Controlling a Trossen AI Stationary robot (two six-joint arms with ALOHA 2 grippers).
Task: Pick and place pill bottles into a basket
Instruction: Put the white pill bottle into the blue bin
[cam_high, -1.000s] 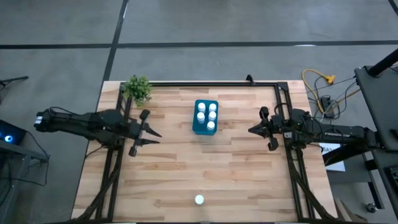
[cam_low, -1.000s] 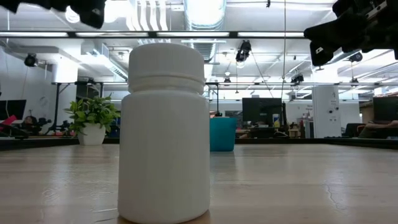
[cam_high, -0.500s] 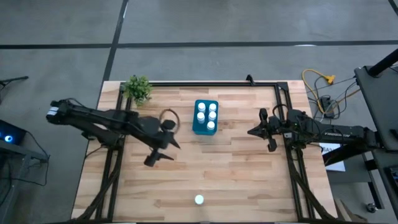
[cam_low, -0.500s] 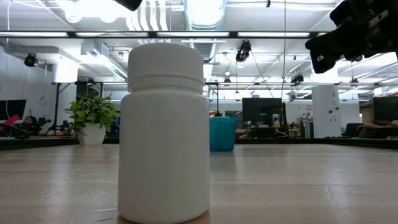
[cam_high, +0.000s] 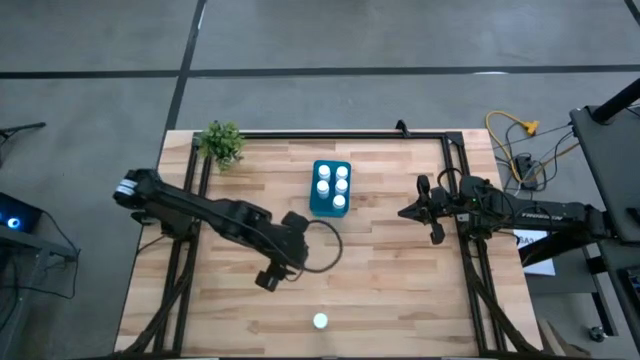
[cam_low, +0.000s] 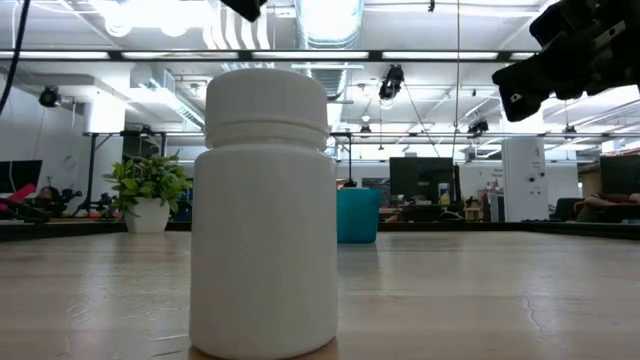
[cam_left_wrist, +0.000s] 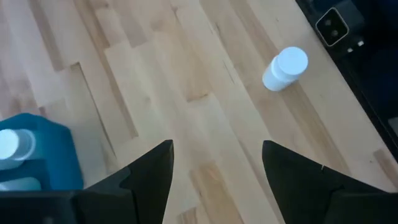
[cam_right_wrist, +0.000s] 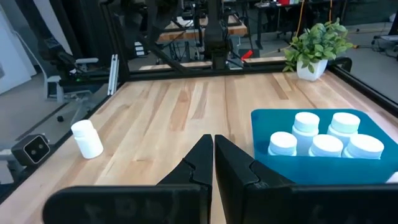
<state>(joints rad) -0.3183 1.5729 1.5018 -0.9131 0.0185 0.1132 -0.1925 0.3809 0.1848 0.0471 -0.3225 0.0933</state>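
One white pill bottle (cam_high: 319, 321) stands upright on its base near the table's near edge; it fills the low view (cam_low: 265, 210) and shows in the left wrist view (cam_left_wrist: 285, 68). The teal basket (cam_high: 331, 205) stands at the far middle with several white bottles (cam_right_wrist: 311, 144) upright inside. My left gripper (cam_high: 278, 272) is open and empty, above the table's middle between the basket and the lone bottle; its fingers (cam_left_wrist: 155, 177) show spread in the wrist view. My right gripper (cam_high: 405, 212) is shut and empty, at the right of the basket (cam_right_wrist: 348, 167).
A small green plant in a white pot (cam_high: 222, 143) stands at the far left corner. A dark frame rail (cam_high: 340, 135) runs along the table's far edge and sides. Bare wood lies around the lone bottle.
My left gripper has swung from the table's left side, near the plant, toward the middle and the near edge, closer to the lone bottle, staying open. The bottles and the basket have not moved.
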